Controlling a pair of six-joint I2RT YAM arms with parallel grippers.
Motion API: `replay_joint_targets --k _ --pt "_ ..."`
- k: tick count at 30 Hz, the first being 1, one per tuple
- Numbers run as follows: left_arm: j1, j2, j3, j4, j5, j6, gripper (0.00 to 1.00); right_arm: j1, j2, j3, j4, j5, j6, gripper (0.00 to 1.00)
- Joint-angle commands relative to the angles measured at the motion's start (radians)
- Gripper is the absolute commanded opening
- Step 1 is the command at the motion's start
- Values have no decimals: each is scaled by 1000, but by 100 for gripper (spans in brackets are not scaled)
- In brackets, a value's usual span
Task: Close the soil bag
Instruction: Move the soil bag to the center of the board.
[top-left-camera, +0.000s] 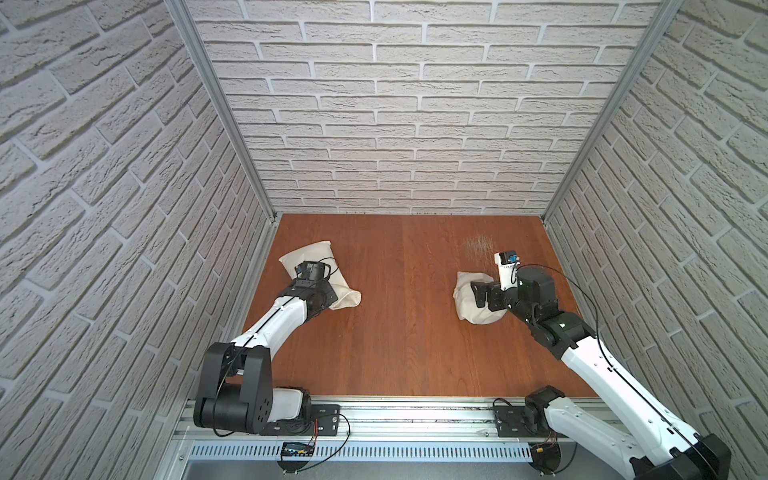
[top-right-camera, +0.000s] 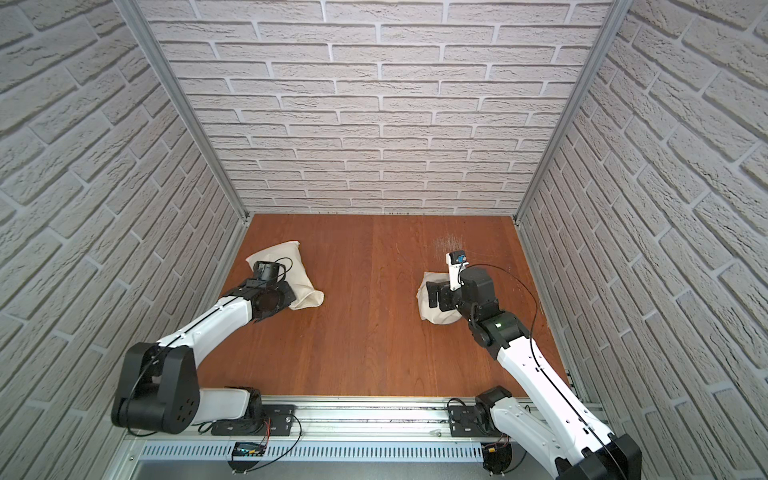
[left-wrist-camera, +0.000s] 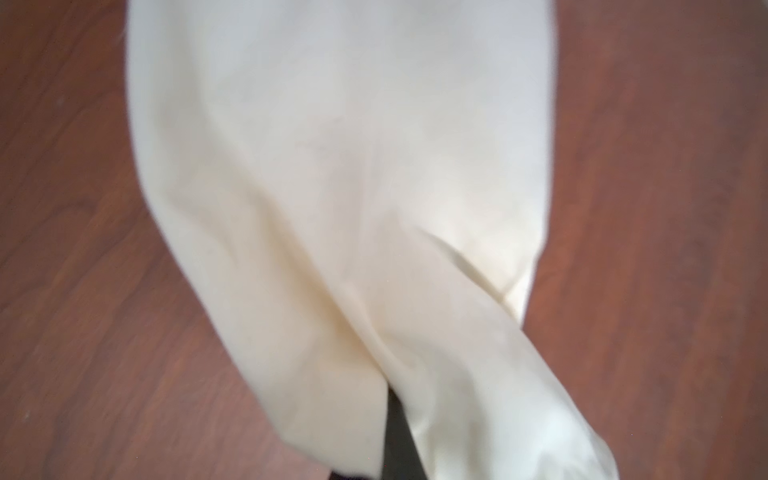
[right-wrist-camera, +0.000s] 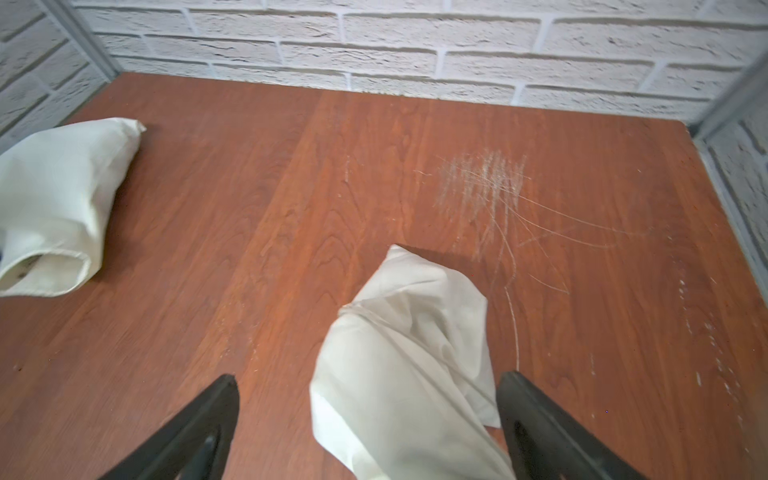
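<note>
1. Your left gripper (left-wrist-camera: 394, 432) is closed at the open soil bag (top-left-camera: 305, 252), which lies on the left side of the wooden table (top-left-camera: 395, 340). In the left wrist view, blurred cream cloth runs down the middle of the frame. Its folds run down into the one dark finger that shows, so the cloth appears pinched between the jaws.
2. In both top views your left arm's wrist hides the gripper itself and covers the middle of the bag. Only the bag's far corner and its mouth (top-left-camera: 351, 298) stick out from under it.
3. The bag lies on its side, its mouth turned toward the middle and front of the table. In the right wrist view the mouth gapes, its hemmed rim rounded, with dark specks inside.
4. Your right gripper (right-wrist-camera: 370, 376) is spread wide and grips nothing. Its two black fingers straddle a second cloth bag (right-wrist-camera: 399, 353) on the right side of the table, and the cloth lies loose between them.
5. That second bag is bunched at its neck, where a thin fold (right-wrist-camera: 365, 313) crosses the gathered cloth.
6. The two bags lie well apart, with bare wood between them. Pale scratches (right-wrist-camera: 486, 183) mark the tabletop just beyond the second bag, toward the white brick back wall (top-left-camera: 395, 124).
</note>
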Motion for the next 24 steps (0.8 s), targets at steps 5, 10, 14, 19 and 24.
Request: replay_joint_targets --k 5,10,14,19,24 --pt "-183 61 308 -134 -9 149 0 121 24 60 71 -95 -96 100" --pt "-277 190 554 -214 95 249 0 125 86 89 117 -197 -161 100" --pt "-346 274 698 -255 167 301 0 125 172 165 70 -251 -292 100" --pt "-419 311 779 -279 235 332 0 124 241 174 188 -248 -470 99" --pt "-431 277 764 -275 262 339 0 122 411 258 257 -284 -559 99"
